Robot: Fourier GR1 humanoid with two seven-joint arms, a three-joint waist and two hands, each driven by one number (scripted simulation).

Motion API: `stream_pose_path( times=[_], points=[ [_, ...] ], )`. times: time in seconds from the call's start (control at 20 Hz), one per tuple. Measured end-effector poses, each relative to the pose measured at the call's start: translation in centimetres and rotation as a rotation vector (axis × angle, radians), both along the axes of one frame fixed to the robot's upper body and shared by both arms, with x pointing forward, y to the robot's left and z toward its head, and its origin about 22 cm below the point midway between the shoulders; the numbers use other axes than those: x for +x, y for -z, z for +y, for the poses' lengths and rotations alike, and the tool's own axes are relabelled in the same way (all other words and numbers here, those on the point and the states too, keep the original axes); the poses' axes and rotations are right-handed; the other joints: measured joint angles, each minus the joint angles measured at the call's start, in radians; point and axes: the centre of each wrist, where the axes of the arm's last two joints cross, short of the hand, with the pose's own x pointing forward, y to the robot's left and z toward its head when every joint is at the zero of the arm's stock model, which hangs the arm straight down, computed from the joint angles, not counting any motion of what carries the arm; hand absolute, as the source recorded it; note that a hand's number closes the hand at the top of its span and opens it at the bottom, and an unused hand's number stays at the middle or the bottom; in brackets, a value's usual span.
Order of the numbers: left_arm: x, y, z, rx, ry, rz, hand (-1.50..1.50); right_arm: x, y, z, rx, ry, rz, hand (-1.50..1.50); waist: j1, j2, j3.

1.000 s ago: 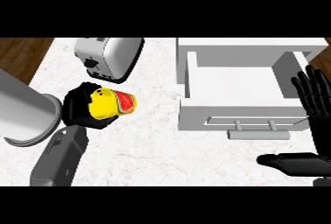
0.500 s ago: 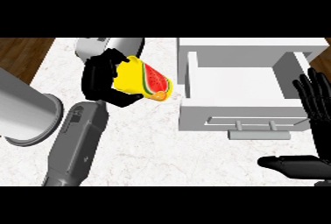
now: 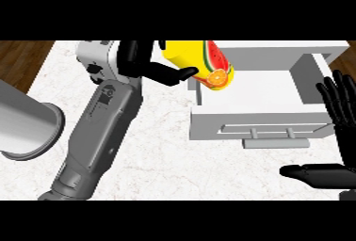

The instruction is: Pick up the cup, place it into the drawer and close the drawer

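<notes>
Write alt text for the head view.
The left hand holds a yellow fruit-printed cup over the left wall of an open white drawer on a marble counter. The right hand rests open at the right edge.

A silver toaster stands at the far edge of the white marble counter — a grey metal cylinder stands upright at the left; dark wood floor beyond.
</notes>
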Motion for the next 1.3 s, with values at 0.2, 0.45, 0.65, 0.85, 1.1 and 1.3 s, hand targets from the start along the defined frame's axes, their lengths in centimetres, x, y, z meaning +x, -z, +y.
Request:
stream_pose_path(
  times=[0.2,0.45,0.65,0.85,1.1,1.3],
  points=[
    [0.7,-2.6,-2.6,0.025,-0.013,0.023,1.5,0.4,0.1,-0.3,-0.002,-0.003,-0.001,-1.5,-0.004,0.002,0.0],
    [1.7,-3.6,-5.1,0.041,-0.017,0.093,1.5,1.0,-0.3,-0.1,-0.005,-0.015,-0.005,-1.5,-0.017,0.006,0.0],
    [2.0,-4.2,-6.6,0.058,-0.025,0.141,1.5,0.6,-0.4,-0.6,-0.006,-0.018,-0.004,-1.5,-0.022,0.006,0.0],
    [1.9,-2.7,-7.3,0.094,-0.035,0.174,1.5,0.7,-0.3,-0.1,-0.009,-0.024,-0.003,-1.5,-0.029,0.007,0.0],
    [1.7,-1.7,-8.1,0.131,-0.034,0.196,1.5,0.7,-0.8,0.1,-0.005,-0.029,-0.009,-1.5,-0.037,0.009,0.0],
    [1.7,-0.3,-8.3,0.192,-0.068,0.224,1.5,0.7,-0.4,-0.2,-0.008,-0.036,-0.011,-1.5,-0.047,0.012,0.001]
  ],
)
